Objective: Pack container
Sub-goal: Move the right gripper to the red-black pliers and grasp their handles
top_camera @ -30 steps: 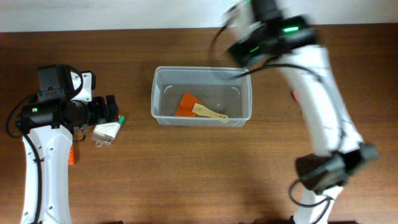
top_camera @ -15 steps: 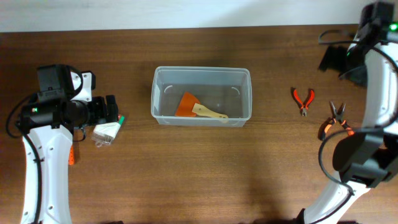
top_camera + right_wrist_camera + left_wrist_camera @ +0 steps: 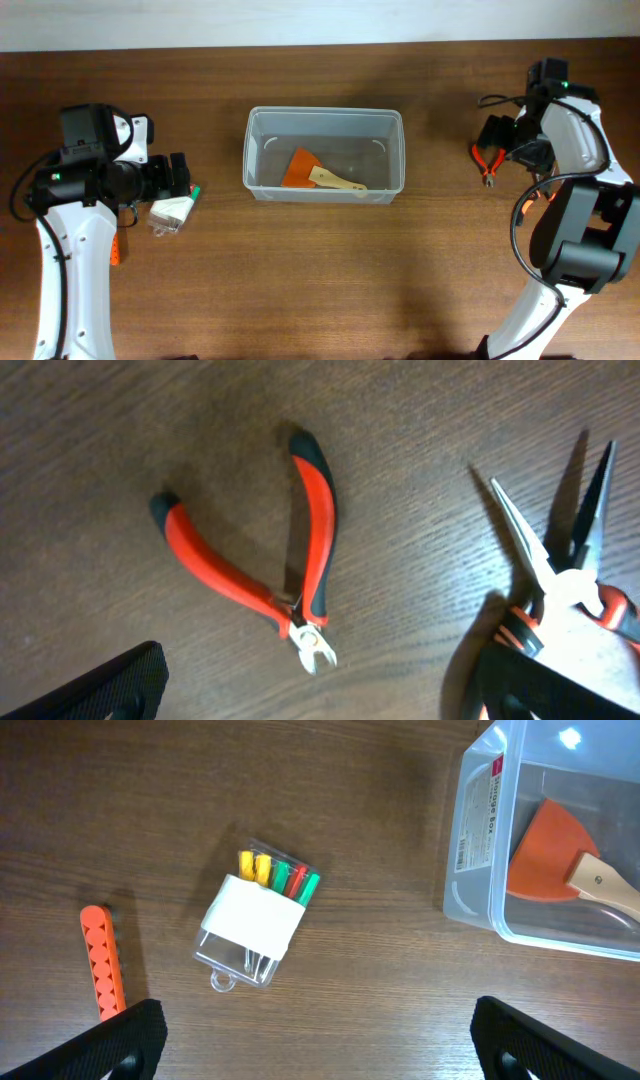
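While the right gripper [image 3: 320, 685], jaws wide and empty, is hovering over the red cutters [image 3: 290, 610], it is needing to straddle both handles near the pivot, clear of the pliers [image 3: 560, 575]; the container [image 3: 324, 111] is sitting mid-frame overhead.

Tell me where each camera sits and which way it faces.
Overhead: fixed above the table, looking straight down on left arm, right arm and the container.
Left wrist: faces down at the clear packet and container's end; own fingertips in bottom corners.
Right wrist: faces down at the red cutters and pliers; own fingertips in bottom corners.
Shared: overhead and right wrist both show the red cutters.
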Controlling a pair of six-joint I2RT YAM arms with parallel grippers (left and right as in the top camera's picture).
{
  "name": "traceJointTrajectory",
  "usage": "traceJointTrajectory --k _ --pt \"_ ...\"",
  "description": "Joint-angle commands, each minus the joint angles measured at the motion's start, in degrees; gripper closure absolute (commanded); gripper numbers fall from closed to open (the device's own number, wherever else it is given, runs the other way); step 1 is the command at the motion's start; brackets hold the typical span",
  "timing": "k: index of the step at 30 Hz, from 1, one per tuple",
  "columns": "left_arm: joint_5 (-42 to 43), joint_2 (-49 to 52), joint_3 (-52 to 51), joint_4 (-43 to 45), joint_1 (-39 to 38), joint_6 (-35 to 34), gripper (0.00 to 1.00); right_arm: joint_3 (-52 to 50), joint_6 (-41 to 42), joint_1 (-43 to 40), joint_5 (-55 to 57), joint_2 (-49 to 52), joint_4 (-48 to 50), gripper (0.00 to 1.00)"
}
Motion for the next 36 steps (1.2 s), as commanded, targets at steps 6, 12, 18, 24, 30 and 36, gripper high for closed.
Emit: traceJointTrajectory --k 6,12,18,24,30,36 --pt "0.7 0.3 -0.2 0.0 0.2 0.9 0.01 -0.6 2.3 0.1 -0.3 0.4 1.8 0.02" --pt "0.7 0.3 -0.2 0.0 0.2 0.9 0.01 -0.7 4.0 0.1 -0.8 3.0 1.6 0.01" --pt "0.6 0.3 -0.2 0.0 0.2 0.9 0.01 -0.7 5.3 0.1 -1.2 4.0 3.1 0.02" --pt "0.7 0.3 -0.2 0.0 0.2 0.9 0.01 -0.7 6.8 0.1 -1.2 4.0 4.6 0.02" --pt "0.7 0.3 -0.2 0.0 0.2 0.9 0.01 -1.3 9.8 0.1 0.2 4.0 4.7 0.02" --pt "0.7 0.3 -0.2 0.0 0.2 0.9 0.01 -2.3 10.9 0.0 0.7 4.0 5.2 0.03"
